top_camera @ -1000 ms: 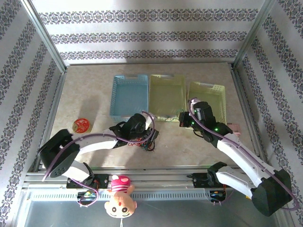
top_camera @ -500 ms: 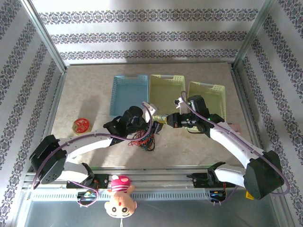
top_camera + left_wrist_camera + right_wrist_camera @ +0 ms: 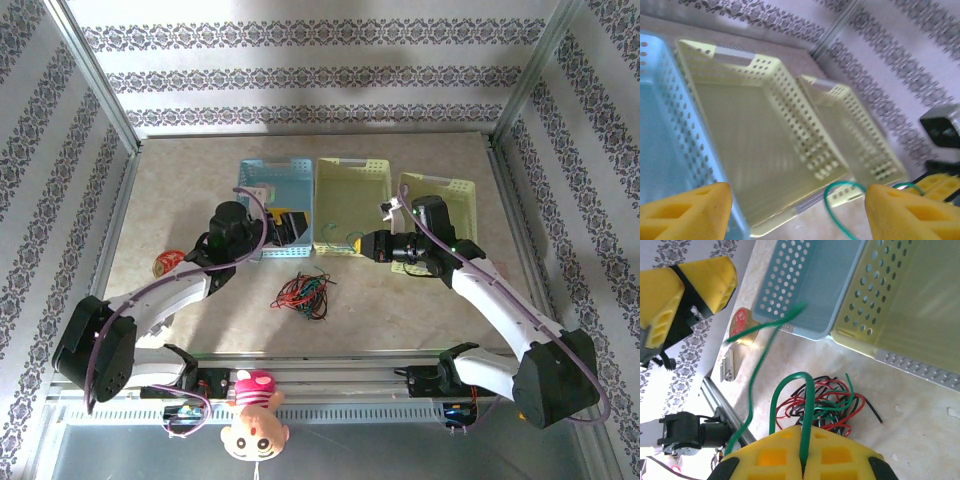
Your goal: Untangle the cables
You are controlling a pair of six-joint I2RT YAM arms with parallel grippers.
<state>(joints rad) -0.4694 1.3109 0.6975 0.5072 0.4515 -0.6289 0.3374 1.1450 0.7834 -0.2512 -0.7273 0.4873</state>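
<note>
Right claw (image 3: 802, 435) pressed together, pinching dark green cable (image 3: 811, 390) just off the front rim of the middle yellow basket (image 3: 350, 163). Left claw (image 3: 795, 215) spread, empty, over the perforated blue plastic basket (image 3: 250, 200). Thin red, black and green cable tangle (image 3: 305, 292) lies on the mottled beige tabletop (image 3: 420, 310) between the arms. Red round disc (image 3: 171, 264) sits far left.

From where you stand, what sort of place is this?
Probably a robot test booth, not a home: two arms bolted at the table edge, a metal frame with wallpaper panels around it, and baskets and tangled cables laid out like practice props.
</note>
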